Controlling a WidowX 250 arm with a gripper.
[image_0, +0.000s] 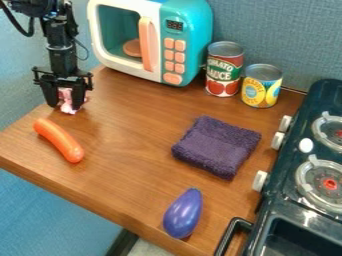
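Claw grips pink lump (white-streaked).

Matte black arm, boxy joints — loose black cables, two-pronged black tool

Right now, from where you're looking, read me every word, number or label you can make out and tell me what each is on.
"TOMATO SAUCE": on the red and green can.
Yellow can: there is lettering on its label, too small to read for certain.
Toy microwave: its dark display shows digits, too small to make out.
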